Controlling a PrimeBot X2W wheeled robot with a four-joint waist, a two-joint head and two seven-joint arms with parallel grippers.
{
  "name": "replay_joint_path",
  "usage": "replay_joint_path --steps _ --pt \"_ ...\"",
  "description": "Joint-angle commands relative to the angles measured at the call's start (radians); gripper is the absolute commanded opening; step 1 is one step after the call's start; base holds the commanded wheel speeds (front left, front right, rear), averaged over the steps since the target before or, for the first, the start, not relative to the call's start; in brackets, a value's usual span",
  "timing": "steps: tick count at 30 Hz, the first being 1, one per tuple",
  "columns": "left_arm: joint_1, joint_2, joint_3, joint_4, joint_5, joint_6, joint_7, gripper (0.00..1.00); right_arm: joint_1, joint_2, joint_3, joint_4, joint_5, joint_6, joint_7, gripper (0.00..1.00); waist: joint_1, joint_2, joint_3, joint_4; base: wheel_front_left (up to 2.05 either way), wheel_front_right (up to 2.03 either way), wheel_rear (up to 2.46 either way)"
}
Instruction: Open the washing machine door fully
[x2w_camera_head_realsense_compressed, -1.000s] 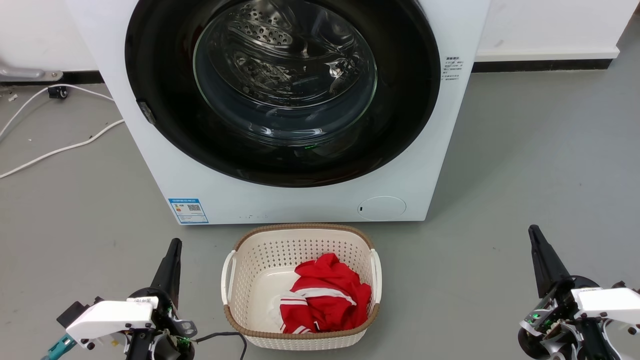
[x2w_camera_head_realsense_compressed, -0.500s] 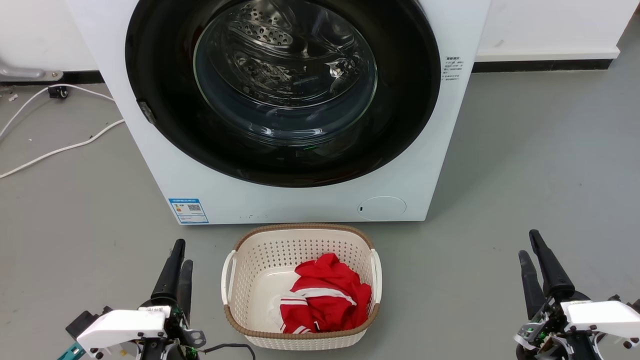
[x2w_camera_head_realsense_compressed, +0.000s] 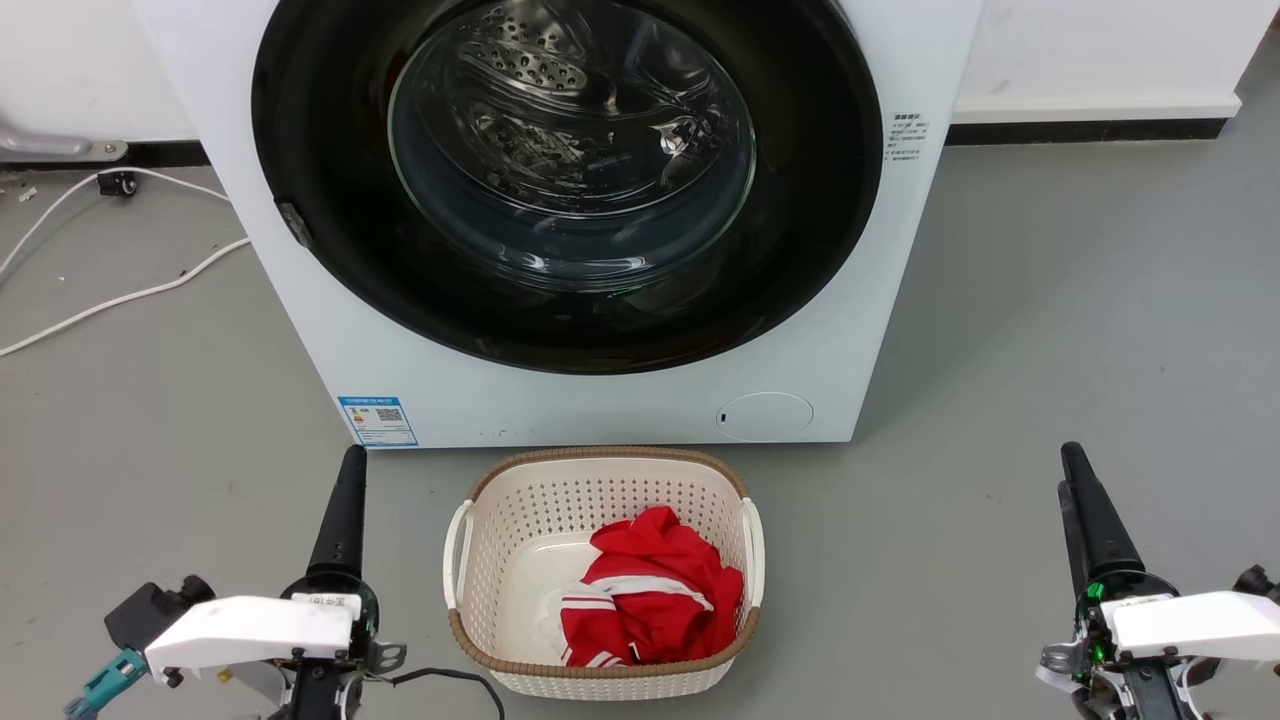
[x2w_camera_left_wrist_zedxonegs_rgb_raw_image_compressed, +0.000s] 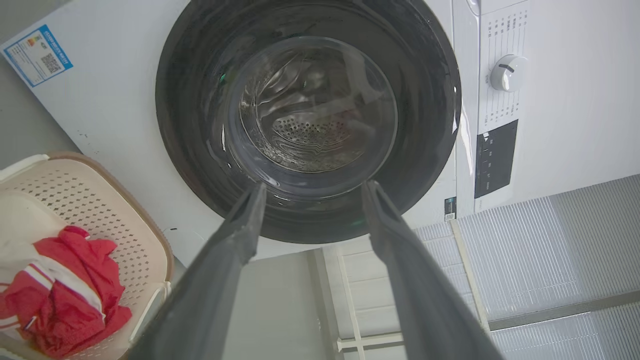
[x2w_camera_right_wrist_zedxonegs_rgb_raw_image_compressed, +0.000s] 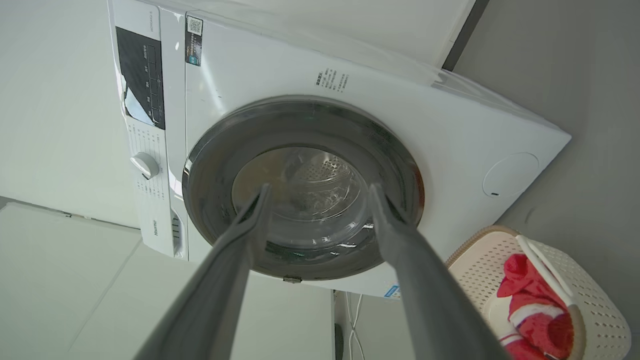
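Note:
The white washing machine (x2w_camera_head_realsense_compressed: 560, 405) stands ahead of me. Its round glossy black washing machine door (x2w_camera_head_realsense_compressed: 568, 170) lies flat against the front, and the steel drum shows through the glass. My left gripper (x2w_camera_head_realsense_compressed: 352, 460) hovers low at the lower left, well short of the machine. In the left wrist view that left gripper (x2w_camera_left_wrist_zedxonegs_rgb_raw_image_compressed: 312, 187) is open and holds nothing, fingers framing the door (x2w_camera_left_wrist_zedxonegs_rgb_raw_image_compressed: 307, 115). At the lower right my right gripper (x2w_camera_head_realsense_compressed: 1070, 460) is open too. Seen from its own wrist, the right gripper (x2w_camera_right_wrist_zedxonegs_rgb_raw_image_compressed: 320, 190) points at the door (x2w_camera_right_wrist_zedxonegs_rgb_raw_image_compressed: 300, 185).
A cream perforated basket (x2w_camera_head_realsense_compressed: 600, 470) with a red garment (x2w_camera_head_realsense_compressed: 650, 595) sits on the grey floor just in front of the machine, between my arms. White cables (x2w_camera_head_realsense_compressed: 120, 295) trail over the floor at the left. A small grey catch (x2w_camera_head_realsense_compressed: 293, 225) sits on the door's left edge.
Both wrists have turned, so the left gripper's two fingers now line up as one in the head view. Both fingertips sit at about the same height as half a second ago. The door has not moved.

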Motion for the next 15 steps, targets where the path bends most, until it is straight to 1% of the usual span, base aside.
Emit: replay_joint_path --steps 1,15 --pt "-0.016 0.004 0.0 -0.028 0.034 -0.002 -0.01 1.0 -0.011 -0.001 0.003 -0.028 -0.039 0.001 -0.009 1.0 0.0 0.0 0.0 0.0 0.0 0.0 0.0" --pt "-0.002 0.002 0.003 -0.101 0.271 -0.002 -0.06 1.0 0.01 0.0 0.019 -0.091 -0.352 0.002 -0.06 1.0 0.0 0.0 -0.002 0.004 0.0 0.0 0.0"
